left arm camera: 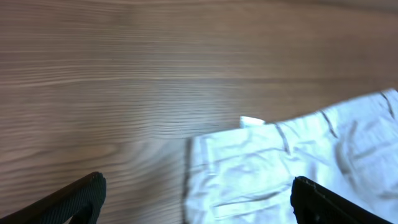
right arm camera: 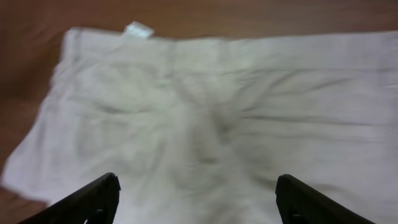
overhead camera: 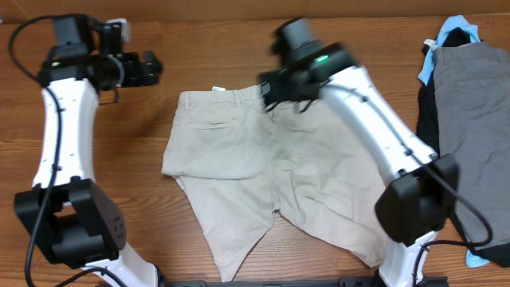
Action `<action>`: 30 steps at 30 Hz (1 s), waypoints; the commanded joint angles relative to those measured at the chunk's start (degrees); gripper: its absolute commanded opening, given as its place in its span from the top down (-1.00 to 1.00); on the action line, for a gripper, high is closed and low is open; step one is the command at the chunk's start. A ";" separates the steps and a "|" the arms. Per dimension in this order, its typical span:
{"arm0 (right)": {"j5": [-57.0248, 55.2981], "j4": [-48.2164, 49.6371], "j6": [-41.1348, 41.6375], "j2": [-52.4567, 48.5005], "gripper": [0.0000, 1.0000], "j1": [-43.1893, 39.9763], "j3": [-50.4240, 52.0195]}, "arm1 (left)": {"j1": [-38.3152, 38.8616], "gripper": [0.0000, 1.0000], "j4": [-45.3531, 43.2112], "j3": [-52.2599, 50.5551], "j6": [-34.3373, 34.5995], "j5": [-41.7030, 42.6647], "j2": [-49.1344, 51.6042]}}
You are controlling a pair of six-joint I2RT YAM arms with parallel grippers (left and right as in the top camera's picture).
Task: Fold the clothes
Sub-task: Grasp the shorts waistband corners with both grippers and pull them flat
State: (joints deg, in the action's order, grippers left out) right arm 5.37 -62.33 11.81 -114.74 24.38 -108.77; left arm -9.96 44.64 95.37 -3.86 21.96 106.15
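Under the right gripper (overhead camera: 269, 94), fingers apart, pale beige cotton shorts (overhead camera: 239, 159) lie spread on the brown wooden table (overhead camera: 215, 48). The left gripper (overhead camera: 153, 68), also apart, hovers off their waistband corner. Grey fabric shorts (overhead camera: 472, 119) sit well right of both.

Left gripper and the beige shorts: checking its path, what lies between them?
Only bare wooden table separates the left gripper from the shorts, clearest in the overhead view.
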 commanded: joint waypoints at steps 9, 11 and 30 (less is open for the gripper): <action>-2.27 5.46 -11.47 -0.68 -0.66 -14.84 -1.88 | 9.29 -0.94 1.36 1.18 0.24 -4.98 10.23; -2.32 6.23 -12.44 -2.21 -0.66 -16.11 -1.88 | 9.57 -0.94 1.73 1.18 0.92 -4.96 12.33; 0.46 11.56 -13.81 -14.86 -0.43 -18.78 -1.86 | 9.66 -0.71 0.94 1.14 -0.44 -6.51 20.33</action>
State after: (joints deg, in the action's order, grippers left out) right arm 4.47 -51.09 -1.56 -127.52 5.72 -108.97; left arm -0.40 45.65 95.61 -4.03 16.40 125.23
